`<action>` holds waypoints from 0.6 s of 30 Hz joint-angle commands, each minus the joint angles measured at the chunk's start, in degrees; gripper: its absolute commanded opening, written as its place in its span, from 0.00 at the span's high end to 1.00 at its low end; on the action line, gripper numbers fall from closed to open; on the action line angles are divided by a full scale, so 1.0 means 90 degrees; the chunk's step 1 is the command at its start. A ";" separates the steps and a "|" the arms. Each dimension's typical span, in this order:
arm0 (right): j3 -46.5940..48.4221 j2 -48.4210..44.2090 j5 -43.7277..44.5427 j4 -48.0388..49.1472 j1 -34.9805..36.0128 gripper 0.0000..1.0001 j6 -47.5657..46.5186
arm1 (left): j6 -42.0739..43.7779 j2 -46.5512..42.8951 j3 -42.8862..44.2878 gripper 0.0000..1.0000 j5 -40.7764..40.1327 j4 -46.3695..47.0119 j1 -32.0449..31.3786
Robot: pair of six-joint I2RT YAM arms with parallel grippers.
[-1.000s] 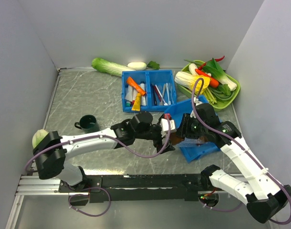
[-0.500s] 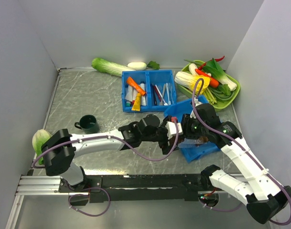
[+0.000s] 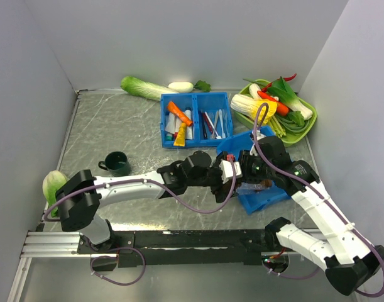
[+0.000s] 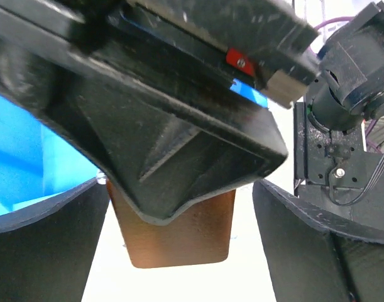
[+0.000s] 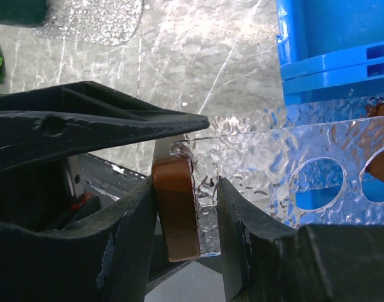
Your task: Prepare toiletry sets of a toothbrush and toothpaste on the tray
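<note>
Progress: no set is lying on the tray (image 5: 254, 163) yet; it is hanging over the stacked blue bins (image 3: 262, 192).
Right gripper (image 5: 186, 214): clamping the tray's edge together with a brown block (image 5: 176, 211).
Left gripper (image 4: 179, 251): spreading wide around that block, grasping nothing.
Toothbrushes (image 3: 207, 123), toothpaste (image 3: 180, 134): lying in the far divided bin (image 3: 195, 95).
Obstacle: both arms are crowding one spot.

Both arms angled inward, left gripper (image 3: 230, 173) wide open beside right gripper (image 5: 186, 207), clamped on a brown block (image 5: 175, 217)

Left arm (image 3: 135, 184) meeting right arm (image 3: 318, 202), toothpaste (image 3: 180, 134) in divided blue bin (image 3: 197, 95)
</note>
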 commanded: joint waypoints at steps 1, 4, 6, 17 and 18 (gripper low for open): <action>0.0093 -0.0206 -0.0064 0.0318 0.0003 1.00 -0.0076 | 0.0114 0.0122 0.0198 0.02 0.0271 -0.0038 -0.0033; 0.0064 -0.0255 -0.0083 0.0327 -0.0007 1.00 -0.0067 | 0.0075 0.0249 0.0296 0.06 0.0271 -0.0155 -0.0033; 0.0054 -0.0274 -0.0103 0.0337 0.0003 1.00 -0.0067 | -0.0003 0.0317 0.0432 0.12 0.0242 -0.0282 -0.0042; -0.0025 -0.0352 0.0072 0.0279 0.0003 0.92 -0.0028 | -0.0306 0.0474 0.0618 0.81 0.0193 -0.0439 -0.0033; -0.0015 -0.0391 0.0121 0.0249 0.0003 0.89 -0.0018 | -0.0364 0.0484 0.0608 0.85 0.0183 -0.0449 -0.0042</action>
